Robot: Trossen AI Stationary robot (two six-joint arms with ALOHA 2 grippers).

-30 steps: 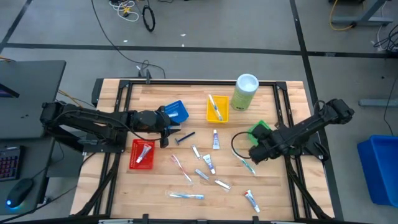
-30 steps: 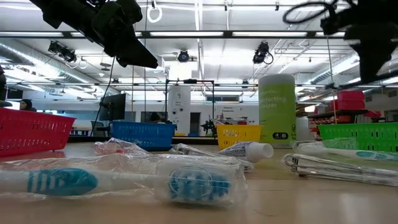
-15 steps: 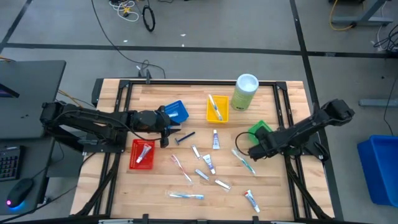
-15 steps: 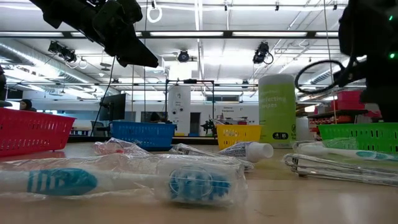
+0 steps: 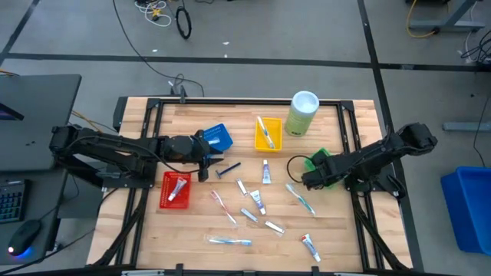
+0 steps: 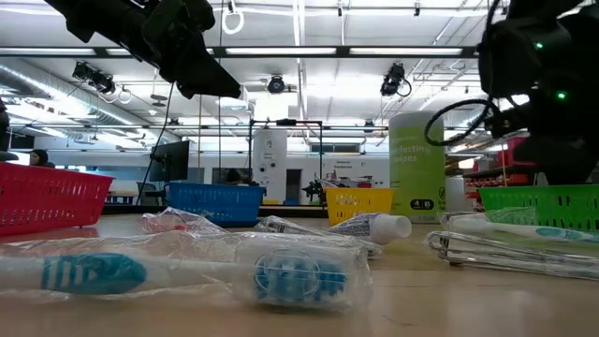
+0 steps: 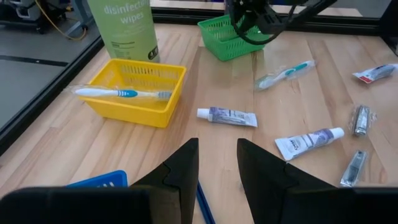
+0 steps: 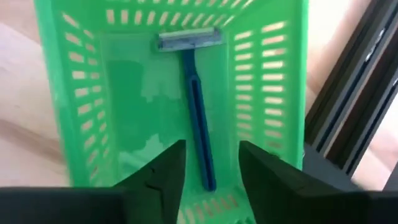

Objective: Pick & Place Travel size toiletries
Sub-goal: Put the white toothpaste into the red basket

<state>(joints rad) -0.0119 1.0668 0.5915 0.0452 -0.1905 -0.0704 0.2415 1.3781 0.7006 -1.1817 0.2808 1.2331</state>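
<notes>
The light wooden slat table (image 5: 230, 119) with its black metal frame fills the middle of the high view, and around it is grey floor with dark tape lines and cables. In the low view, behind the table, is a big hall with ceiling lights.

The tall pale-green canister with white lid (image 5: 301, 113) stands at the upper right of the table. Just left of it is the yellow plastic tray (image 5: 267, 133), holding a white and teal toothbrush (image 7: 121, 93). The blue plastic tray (image 5: 218, 136) is at the upper left, the red plastic tray (image 5: 176, 189) at the lower left, the green plastic tray (image 8: 168, 93) at the right.

My left gripper (image 5: 205, 159) hangs between the blue and red trays, its fingers apart and holding nothing. My right gripper (image 5: 309, 177) is over the green tray, its fingers (image 8: 163, 180) apart, and a blue-handled razor (image 8: 194, 106) lies free on that tray's floor.

A second dark razor (image 5: 227, 169) lies just right of my left gripper. White mini tubes (image 5: 265, 170) and wrapped toothbrushes (image 5: 301, 198) are scattered over the centre and lower part of the table. The upper left strip of the table is bare wood.
</notes>
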